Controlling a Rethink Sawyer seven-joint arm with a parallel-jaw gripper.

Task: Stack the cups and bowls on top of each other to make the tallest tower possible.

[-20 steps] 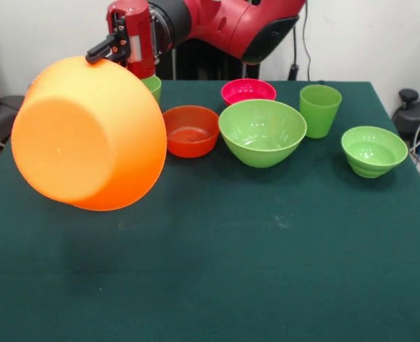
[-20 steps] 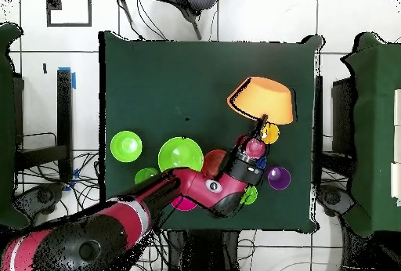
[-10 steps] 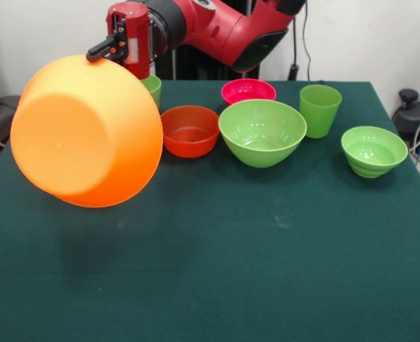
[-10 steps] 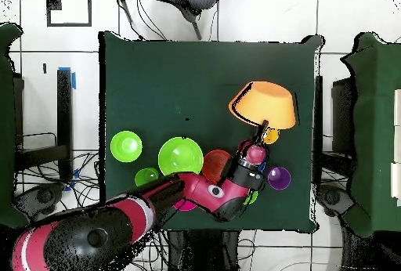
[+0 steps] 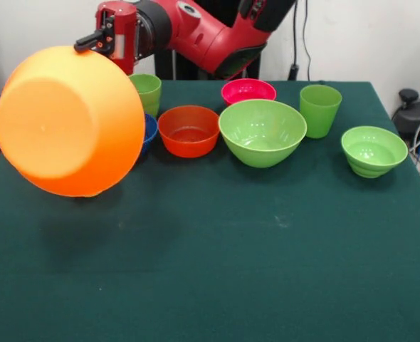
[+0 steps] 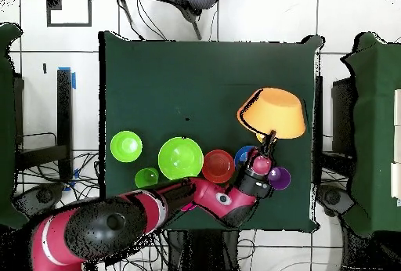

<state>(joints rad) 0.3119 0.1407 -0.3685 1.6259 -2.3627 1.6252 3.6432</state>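
The huge orange bowl (image 5: 71,121) hangs tilted in the air over the table's left side, its bottom turned toward the front view. My gripper (image 5: 89,43) is shut on its upper rim. From above, the orange bowl (image 6: 272,113) sits just beyond the gripper (image 6: 270,137). Along the back stand a light green cup (image 5: 147,91), a blue bowl (image 5: 148,132) partly hidden by the orange one, a red-orange bowl (image 5: 189,130), a large light green bowl (image 5: 262,132), a pink bowl (image 5: 248,90), another light green cup (image 5: 319,109) and a small green bowl (image 5: 373,149). A purple cup (image 6: 278,178) shows only from above.
The dark green table (image 5: 267,271) ends near the small green bowl on the right of the front view. My red arm (image 6: 157,213) lies across the table's edge on the robot's side, covering the pink bowl from above.
My gripper has carried the orange bowl a little left and up in the front view. The blue bowl behind it has come into sight. The other cups and bowls have not moved.
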